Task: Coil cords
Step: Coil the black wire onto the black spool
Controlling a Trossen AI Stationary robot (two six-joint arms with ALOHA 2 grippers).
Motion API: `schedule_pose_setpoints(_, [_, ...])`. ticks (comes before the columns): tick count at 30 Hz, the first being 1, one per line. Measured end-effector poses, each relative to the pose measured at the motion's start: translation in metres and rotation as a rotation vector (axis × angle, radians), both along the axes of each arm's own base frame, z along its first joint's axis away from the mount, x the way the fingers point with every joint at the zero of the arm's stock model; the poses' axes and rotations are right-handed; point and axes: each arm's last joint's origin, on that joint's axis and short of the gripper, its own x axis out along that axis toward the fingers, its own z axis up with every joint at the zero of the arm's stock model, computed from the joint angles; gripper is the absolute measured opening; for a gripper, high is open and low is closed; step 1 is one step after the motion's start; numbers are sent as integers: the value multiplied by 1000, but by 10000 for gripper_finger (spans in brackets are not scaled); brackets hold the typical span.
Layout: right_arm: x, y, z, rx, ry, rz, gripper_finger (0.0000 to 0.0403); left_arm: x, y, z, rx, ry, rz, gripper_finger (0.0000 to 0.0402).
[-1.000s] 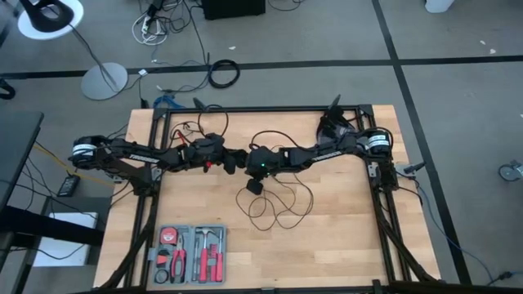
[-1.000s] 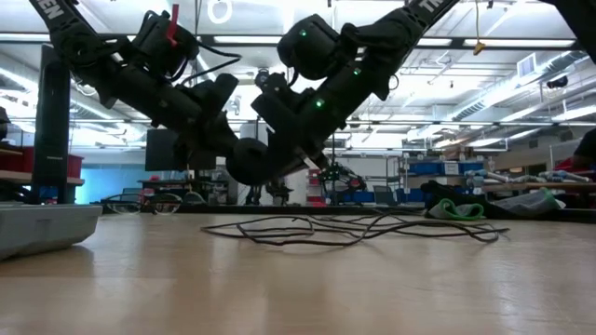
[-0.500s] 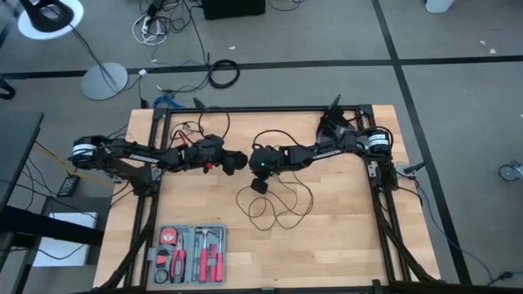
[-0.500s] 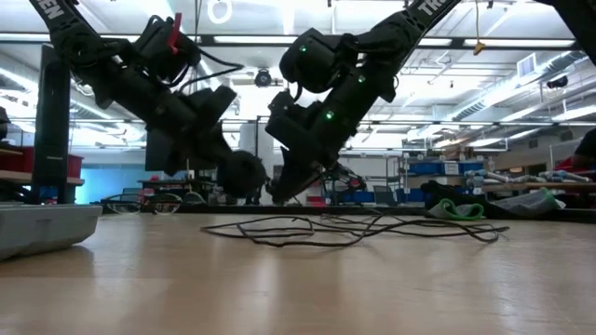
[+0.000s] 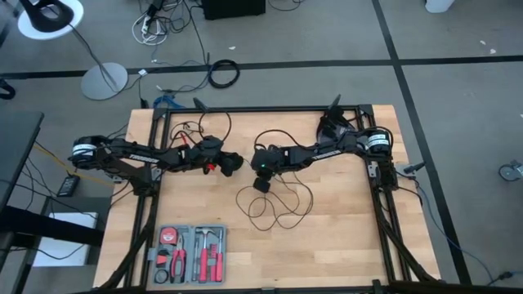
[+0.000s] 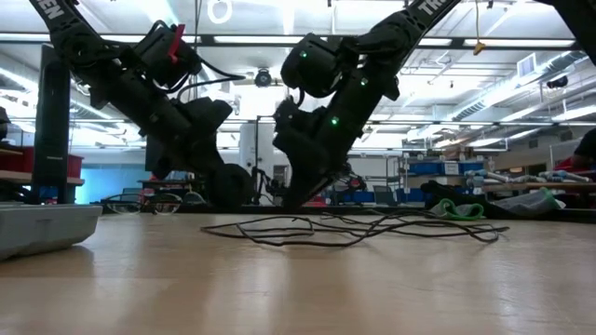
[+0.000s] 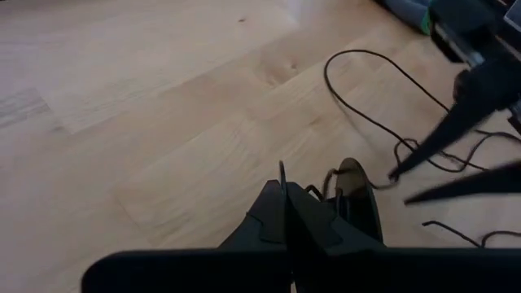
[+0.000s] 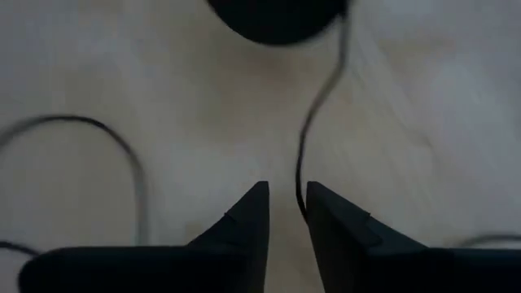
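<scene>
The thin black cord lies in loose loops on the wooden table (image 5: 278, 204) (image 6: 345, 228). One end runs up to a round black puck (image 5: 231, 163) (image 7: 358, 199). My left gripper (image 5: 227, 162) (image 7: 286, 195) is shut at the cord right beside the puck, which stands on edge. My right gripper (image 5: 248, 168) (image 8: 285, 203) slants down just right of the puck, fingers slightly apart. The cord (image 8: 313, 106) runs from the puck (image 8: 277, 12) into the gap between its fingers. My left gripper pinches the cord between its shut fingertips, close to the puck, and a short bend of cord (image 7: 281, 169) sticks up out of them. The fingers slant down from the table's left. Whether the puck rests on the table, I cannot tell. My right gripper has the cord passing between its parted fingers, close along one finger's inner edge (image 8: 303, 199). I cannot tell whether it touches.
A grey tool tray (image 5: 189, 253) with red-handled tools sits near the front left; its edge shows in the low view (image 6: 47, 223). Red strips show on my left arm and its cables. Black frame rails border the table. Bare wood stretches to the right and front.
Both grippers have tipped further downward and sunk toward the table. The puck at my left gripper has come down from well above the table to just over it. The two grippers were close together and now stand a little apart.
</scene>
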Motion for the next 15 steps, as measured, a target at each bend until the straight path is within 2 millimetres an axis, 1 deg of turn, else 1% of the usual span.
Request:
schedule_pose_setpoints(3, [-4, -1, -2, -19, 50, -16, 56, -1, 0, -1, -2, 10, 1, 0])
schedule_pose_setpoints(6, [-8, -1, -5, -18, 93, -14, 13, 0, 0, 0, -1, 3, 0, 0])
schedule_pose_setpoints(10, [-5, 3, -3, -8, 65, 2, 4, 2, 0, 2, 5, -29, 0, 0])
schedule_pose_setpoints(15, [1, 12, 0, 10, -7, 41, 1, 4, 1, 5, 8, -69, -8, 0])
